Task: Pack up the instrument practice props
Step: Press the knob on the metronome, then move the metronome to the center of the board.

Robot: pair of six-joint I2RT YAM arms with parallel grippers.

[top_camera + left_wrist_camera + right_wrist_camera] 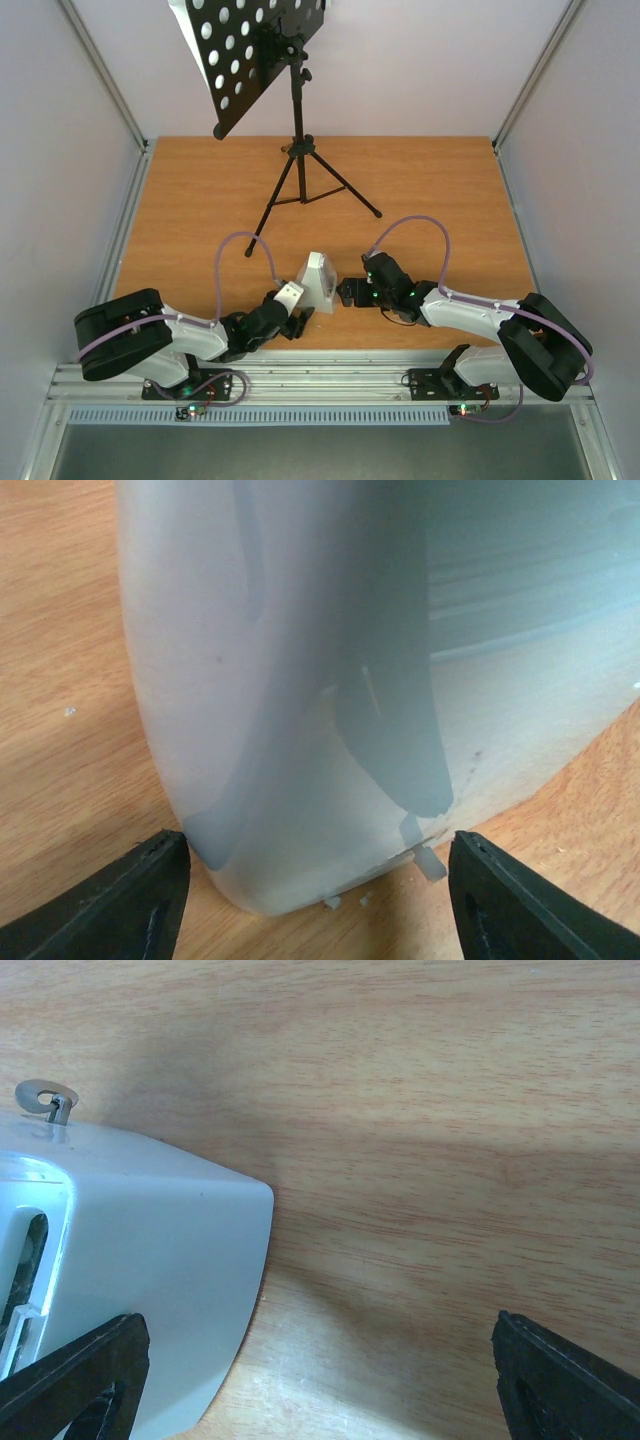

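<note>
The small white pyramid metronome (318, 280) stands on the wooden table (440, 180) near the front, between my two grippers. My left gripper (296, 306) is open right at its left side. In the left wrist view the metronome (300, 680) fills the frame, with its base between the fingertips (135, 900). My right gripper (349, 292) is open at its right side. In the right wrist view the metronome (140, 1290) reaches just inside the left fingertip (80, 1385). The black music stand (298, 120) stands at the back, with a white sheet (187, 32) showing past its holed desk.
The stand's three tripod legs (340, 185) spread over the back middle of the table. Grey walls and metal frame posts (105, 85) close in both sides. A metal rail (320, 385) runs along the near edge by the arm bases.
</note>
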